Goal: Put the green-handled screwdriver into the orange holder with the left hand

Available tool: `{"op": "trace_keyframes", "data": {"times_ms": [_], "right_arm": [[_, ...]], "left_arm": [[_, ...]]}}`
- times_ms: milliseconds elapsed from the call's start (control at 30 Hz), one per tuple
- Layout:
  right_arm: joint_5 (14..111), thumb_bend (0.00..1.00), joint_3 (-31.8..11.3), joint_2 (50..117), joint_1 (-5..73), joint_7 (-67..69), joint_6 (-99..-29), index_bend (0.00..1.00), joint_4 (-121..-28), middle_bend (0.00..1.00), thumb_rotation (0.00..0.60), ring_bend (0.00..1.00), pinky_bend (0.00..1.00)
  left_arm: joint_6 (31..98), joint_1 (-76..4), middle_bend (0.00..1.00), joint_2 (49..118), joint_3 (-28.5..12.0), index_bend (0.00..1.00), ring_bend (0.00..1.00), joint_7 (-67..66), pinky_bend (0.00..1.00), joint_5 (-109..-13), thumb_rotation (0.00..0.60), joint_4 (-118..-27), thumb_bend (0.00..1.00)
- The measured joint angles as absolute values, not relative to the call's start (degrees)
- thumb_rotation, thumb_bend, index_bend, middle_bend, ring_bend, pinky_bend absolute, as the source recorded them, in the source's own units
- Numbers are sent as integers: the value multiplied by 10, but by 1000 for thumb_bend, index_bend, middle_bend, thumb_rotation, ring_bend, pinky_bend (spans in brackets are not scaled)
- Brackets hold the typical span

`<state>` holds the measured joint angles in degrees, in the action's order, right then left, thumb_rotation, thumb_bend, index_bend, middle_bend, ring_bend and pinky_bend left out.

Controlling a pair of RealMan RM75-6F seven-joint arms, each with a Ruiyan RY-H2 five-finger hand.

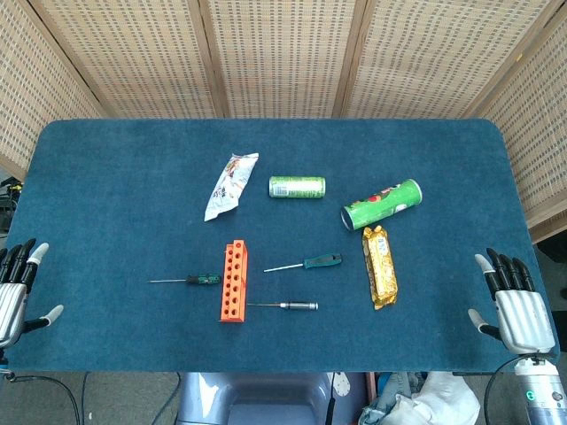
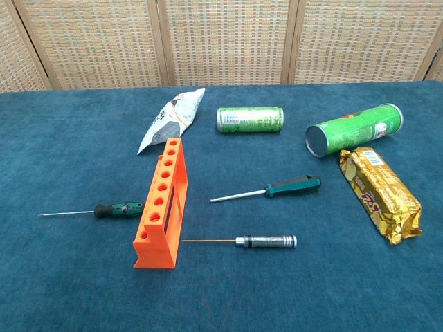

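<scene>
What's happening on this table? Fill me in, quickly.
Nothing is being handled yet. The left robot hand and the right robot hand hover open above the near corners of the blue table, each holding nothing. The orange holder stands upright with its holes empty. One green-handled screwdriver lies flat on its left, handle end at the holder; a teal-handled screwdriver and a metal-handled one lie on its right. Snack packs and cans sit further back.
</scene>
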<state>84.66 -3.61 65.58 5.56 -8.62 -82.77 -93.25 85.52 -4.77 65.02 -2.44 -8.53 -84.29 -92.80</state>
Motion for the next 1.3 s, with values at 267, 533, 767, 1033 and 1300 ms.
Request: {"op": "trace_keyframes", "data": {"times_ms": [267, 533, 767, 1033, 1300], "right_arm": [[849, 230, -34, 656, 56, -91, -827, 0, -934, 0, 600, 0, 0], [840, 231, -36, 655, 57, -91, -823, 0, -938, 0, 600, 0, 0], [840, 232, -35, 654, 56, -94, -822, 0, -941, 0, 600, 0, 0], [839, 232, -35, 652, 57, -91, -821, 0, -941, 0, 600, 0, 0], [830, 233, -36, 650, 58, -89, -814, 0, -942, 0, 600, 0, 0]], "left_arm": [[856, -47, 0, 650, -25, 0, 0, -84, 0, -843, 600, -928, 121], [852, -49, 0, 651, -24, 0, 0, -86, 0, -844, 600, -926, 125], [852, -49, 0, 651, -24, 0, 0, -88, 0, -844, 600, -928, 134], [851, -50, 0, 652, -22, 0, 0, -94, 0, -846, 600, -932, 136], [845, -53, 0, 654, -22, 1, 0, -99, 0, -845, 600, -941, 139]]}}
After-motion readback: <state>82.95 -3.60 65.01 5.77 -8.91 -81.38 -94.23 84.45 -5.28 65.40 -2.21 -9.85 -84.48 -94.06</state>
